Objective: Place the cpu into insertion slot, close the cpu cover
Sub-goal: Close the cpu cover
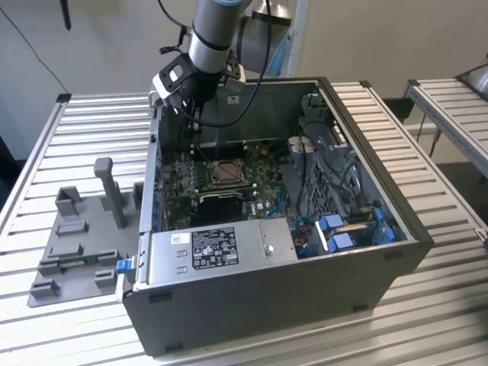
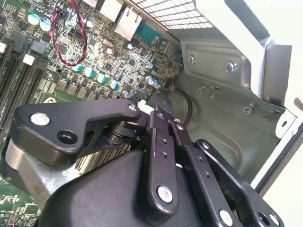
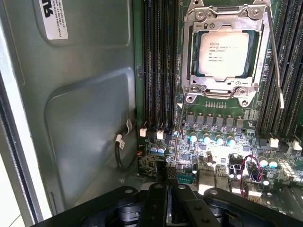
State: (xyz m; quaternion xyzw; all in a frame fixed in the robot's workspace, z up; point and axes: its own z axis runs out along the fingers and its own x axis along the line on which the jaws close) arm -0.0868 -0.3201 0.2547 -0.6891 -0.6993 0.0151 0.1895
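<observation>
**Desk:** How does the tool stand?

**Bench:** The gripper (image 3: 171,172) hangs inside the open computer case (image 1: 267,305), its fingers (image 2: 163,118) drawn narrow with nothing between them. In the exterior view it sits at about eleven o'clock from the insertion slot (image 1: 226,174), near it but clear of the circuit board (image 3: 213,142).

**Desk:** And the chip?

**Bench:** The cpu (image 3: 223,54) lies flat in the slot, its metal face showing through the window of the cpu cover (image 3: 191,52), which is down over it. The wire lever (image 3: 276,61) runs along one side and splays slightly outward. Whether it is latched cannot be told.

**Desk:** How would it handle?

**Bench:** By the look of it, the chip is light, stiff, smooth and fragile, best taken by opposite edges and never by its face. The cover is thin springy metal, and its lever is the natural place to take hold.

**Desk:** What else is in the case?

**Bench:** Long black memory slots (image 3: 158,61) flank the socket. In the exterior view a grey labelled box (image 1: 221,248) sits at six o'clock from it and blue-tabbed bays (image 1: 335,225) at four.
</observation>
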